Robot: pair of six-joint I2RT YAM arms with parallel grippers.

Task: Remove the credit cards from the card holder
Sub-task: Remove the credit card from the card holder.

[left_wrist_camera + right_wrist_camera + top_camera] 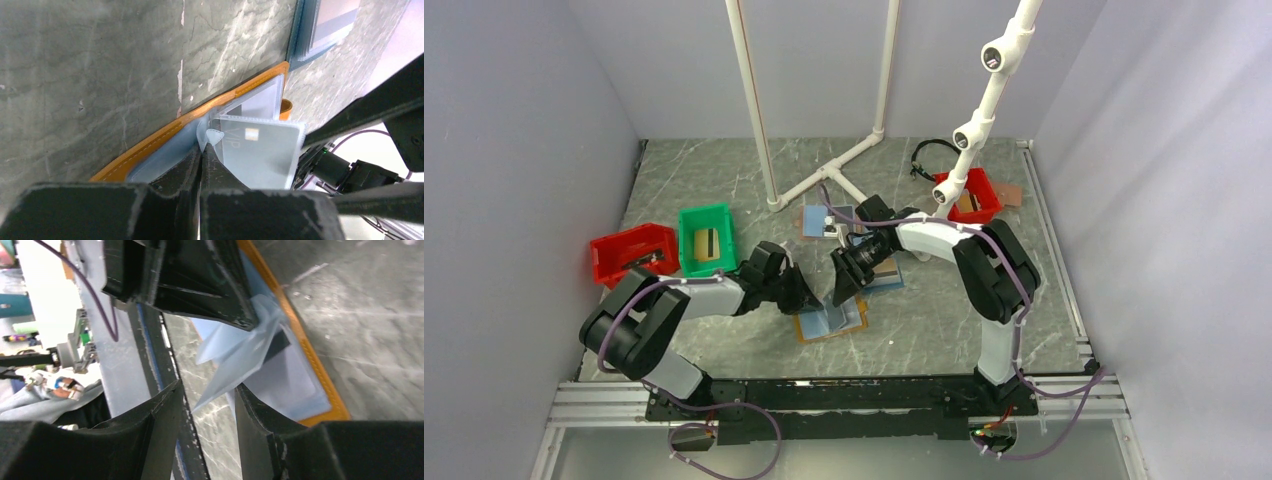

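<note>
The card holder (844, 322) lies open on the table, orange-brown at the edges and light blue inside. My left gripper (809, 298) is shut on a clear plastic sleeve of the holder (212, 136) and lifts it. In the sleeve sits a grey card (260, 150) marked VIP. In the left wrist view the gripper (201, 150) has its jaws pressed together. My right gripper (842, 285) is open just across from it. In the right wrist view the lifted sleeve (240, 352) points its corner into the gap of the open right gripper (209, 387). The holder's orange edge (305, 350) runs beside it.
Two blue holders (824, 220) (889, 275) lie behind the open one. A red bin (634, 252) and a green bin (705, 238) stand at the left, another red bin (971, 196) at the back right. White pipes (824, 178) cross the table's back.
</note>
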